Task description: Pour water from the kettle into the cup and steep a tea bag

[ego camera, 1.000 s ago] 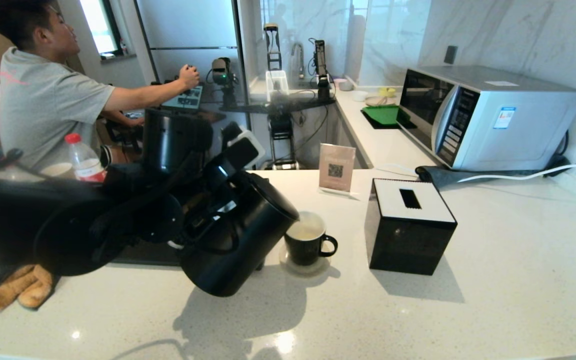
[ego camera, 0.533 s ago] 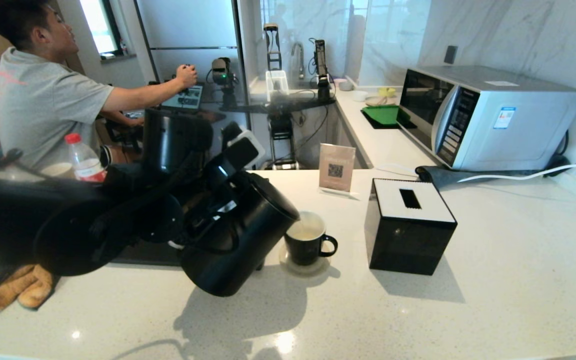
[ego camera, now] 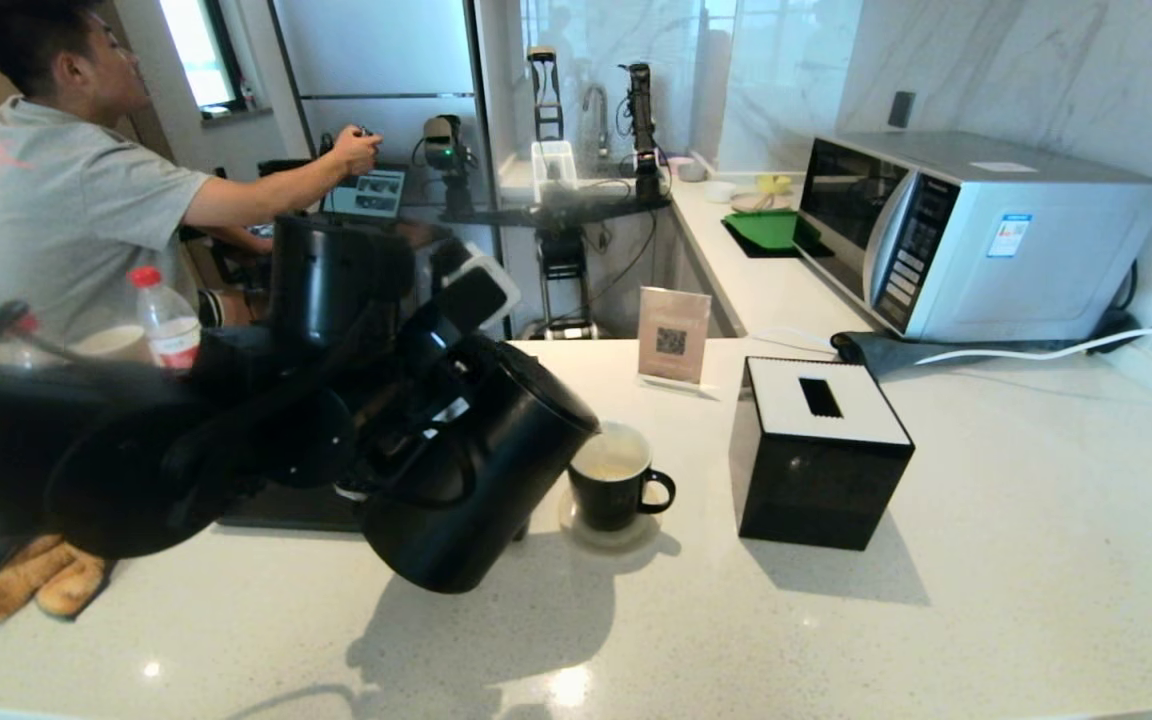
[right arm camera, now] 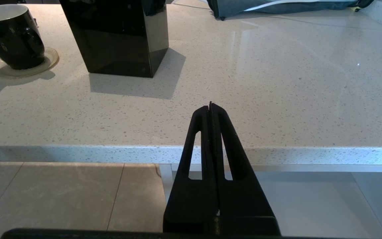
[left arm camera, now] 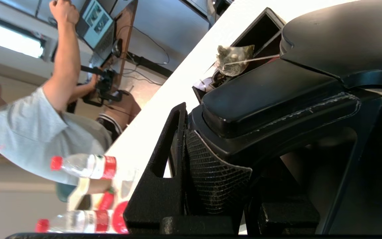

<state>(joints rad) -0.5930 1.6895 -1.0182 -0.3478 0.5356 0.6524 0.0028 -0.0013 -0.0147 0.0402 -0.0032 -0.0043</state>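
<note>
The matte-black kettle (ego camera: 476, 470) hangs tilted above the counter, its spout at the rim of the cup (ego camera: 616, 485). My left gripper (ego camera: 426, 410) is shut on the kettle's loop handle (left arm camera: 277, 99); in the left wrist view, the left gripper (left arm camera: 211, 142) has one finger (left arm camera: 174, 132) pressed against that handle. The glossy black cup stands on a round coaster (ego camera: 614, 530) and holds pale yellowish water (ego camera: 611, 467); I cannot make out a stream. The tea bag (left arm camera: 232, 59) lies by a black tray. My right gripper (right arm camera: 210, 106) is shut and empty, parked just in front of the counter's front edge.
A black tissue box (ego camera: 821, 450) stands just right of the cup. Behind are a small sign card (ego camera: 673, 335) and a microwave (ego camera: 976, 230). A red-capped bottle (ego camera: 168, 320) and a brown cloth (ego camera: 41, 575) are at the left. A person (ego camera: 76, 200) works behind the counter.
My left arm has shifted slightly to the left while the kettle stays tilted at the cup as before. The person at the back moved his hand.
</note>
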